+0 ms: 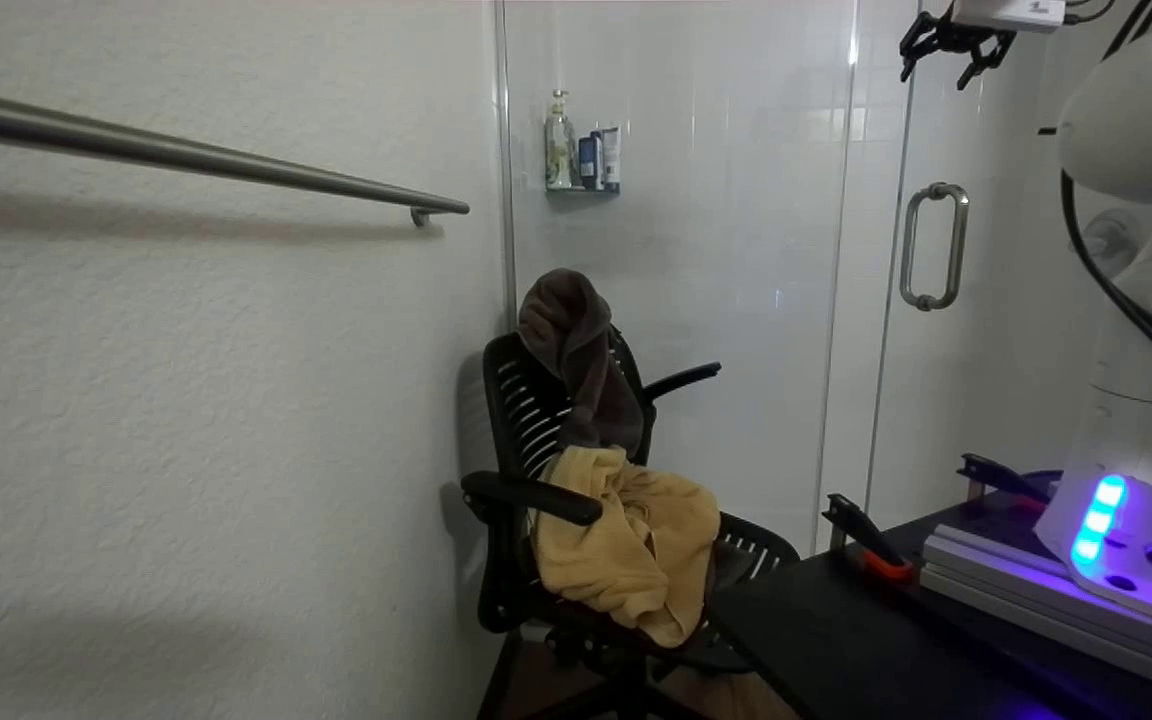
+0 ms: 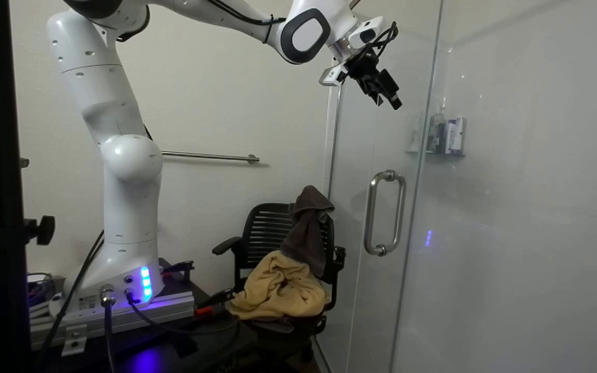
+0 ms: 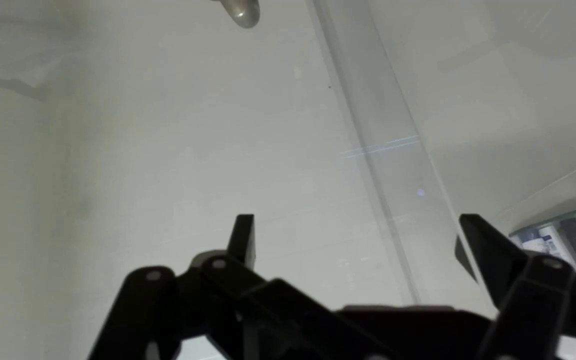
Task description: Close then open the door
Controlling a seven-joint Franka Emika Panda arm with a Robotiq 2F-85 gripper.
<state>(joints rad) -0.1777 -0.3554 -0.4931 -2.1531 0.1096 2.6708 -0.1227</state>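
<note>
- We see the door, a tall clear glass panel, standing beyond the clamped edge of the desk; we cannot tell how far it is swung.
- Its silver loop handle is fixed to the glass, higher than the desk's top in both exterior views.
- The gripper is released, its fingers spread well apart; we find it up above the handle, out past that same edge.
- In the wrist view a glass edge line crosses one fingertip, and we cannot tell whether they touch.
- The robot arm rises from a metal rail on the desk, a blue light glowing at its base and dark cables plugged in just beside it.
- We count two clamps along the desk edge that faces the glass wall, near the rail's end.
- A black chair stands just off the desk's corner, with a brown towel draped over its back and a yellow towel bunched on its seat.
- Well apart from the desk's edges, we see bottles on a small shelf behind the glass wall, and a metal bar on the white wall.
</note>
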